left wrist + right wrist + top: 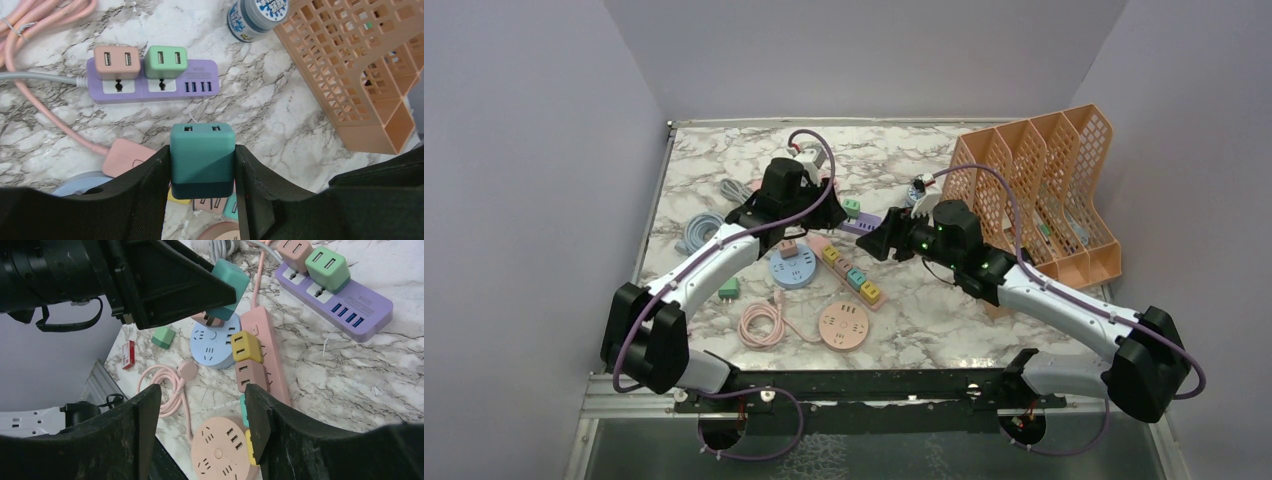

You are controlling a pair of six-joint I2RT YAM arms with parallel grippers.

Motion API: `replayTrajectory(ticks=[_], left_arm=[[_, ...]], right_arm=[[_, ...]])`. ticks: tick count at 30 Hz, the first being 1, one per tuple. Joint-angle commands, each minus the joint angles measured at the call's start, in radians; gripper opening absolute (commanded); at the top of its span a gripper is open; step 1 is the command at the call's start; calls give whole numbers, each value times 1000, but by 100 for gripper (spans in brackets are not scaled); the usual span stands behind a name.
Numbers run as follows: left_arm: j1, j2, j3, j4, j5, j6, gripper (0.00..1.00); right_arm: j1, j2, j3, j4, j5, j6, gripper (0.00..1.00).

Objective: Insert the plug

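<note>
Plug [202, 160] in left fingers [150, 187] — marble [270, 120] gap before purple strip [142, 96].

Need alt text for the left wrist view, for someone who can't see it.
The left gripper clamps a teal plug, with a purple power strip beyond it on the marble table. The strip carries a pink plug and a green plug side by side; an orange mesh rack stands to the right.

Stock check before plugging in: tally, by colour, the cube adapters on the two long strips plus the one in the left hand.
Yellow adapters: 2
Pink adapters: 2
Teal adapters: 2
Green adapter: 1
Total: 7
</note>
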Motion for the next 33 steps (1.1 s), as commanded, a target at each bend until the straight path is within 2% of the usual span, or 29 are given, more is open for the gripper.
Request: replayTrajectory(ticks=[1,8,13,23,31,33], left_arm=[[-25,-68,-34,153,27,-138,30],[-79,-157,-91,244,-23,-476,30],[-92,-180,-143,325,-34,-655,30],[-96,-230,-208,365,-86,-800,30],[-96,-239,-225,387,-77,-864,30],[-96,-242,-227,383,-80,-866,30]], right_arm=[[4,-14,4,13,13,30,62],[4,-11,-80,262,-28,-37,63],[4,45,-66,373,22,-74,63],[4,112,-40,487,121,-14,62],[4,179,-12,525,140,-12,57],[4,189,-6,531,147,-7,53]])
